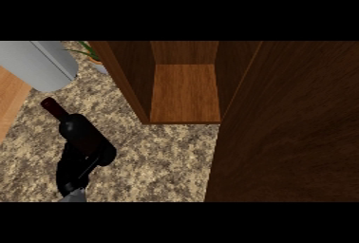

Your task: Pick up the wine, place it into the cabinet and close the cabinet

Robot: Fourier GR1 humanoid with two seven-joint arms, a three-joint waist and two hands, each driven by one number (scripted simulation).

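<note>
A dark wine bottle [72, 124] with a dark red neck stands tilted on the speckled counter at the left, its neck pointing up-left. My left hand [85, 160] is curled round the bottle's lower body and hides it. The wooden cabinet [186, 92] stands to the right of the bottle with its inside shelf bare. Its door [288, 128] hangs open and fills the right side of the view. My right hand does not show.
A grey rounded object [38, 64] lies at the upper left, with green plant leaves [91, 52] beside it. A wooden board [10, 102] shows at the left edge. Speckled counter [161, 161] lies between the bottle and the cabinet.
</note>
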